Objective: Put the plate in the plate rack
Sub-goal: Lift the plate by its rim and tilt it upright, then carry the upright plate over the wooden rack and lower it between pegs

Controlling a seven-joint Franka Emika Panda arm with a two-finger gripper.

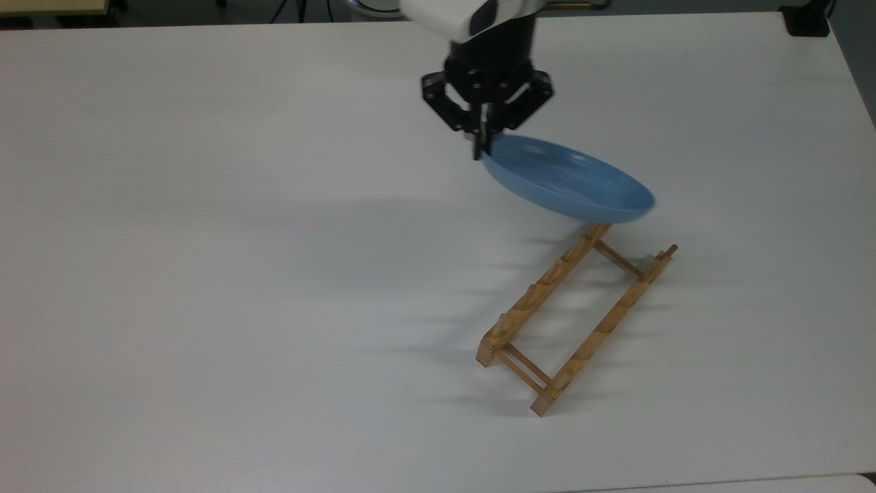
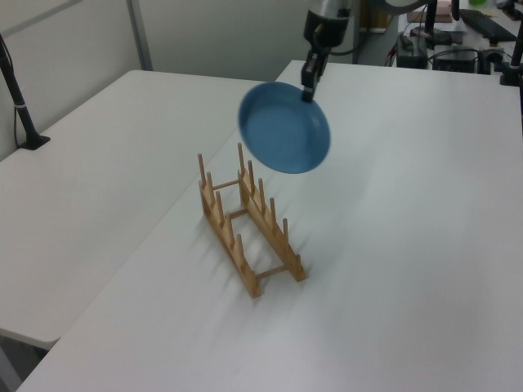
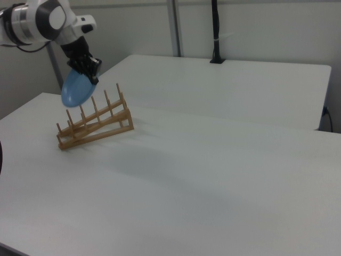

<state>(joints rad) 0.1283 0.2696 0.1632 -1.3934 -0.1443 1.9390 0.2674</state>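
My gripper (image 1: 479, 147) (image 2: 308, 91) (image 3: 93, 78) is shut on the rim of the light-blue plate (image 1: 571, 181) (image 2: 284, 131) (image 3: 75, 89). The plate hangs tilted in the air, gripped at its upper edge. It hovers over the far end of the wooden plate rack (image 1: 571, 315) (image 2: 245, 220) (image 3: 95, 126), apart from the pegs. The rack stands on the white table (image 1: 239, 274), two rails with upright pegs. In the top view the plate covers the rack's far left peg.
A black pole base (image 2: 31, 139) stands on the neighbouring table at the left view's left. A black pole (image 3: 215, 32) rises at the back in the right view. A dark object (image 1: 807, 20) sits at the table's far right corner in the top view.
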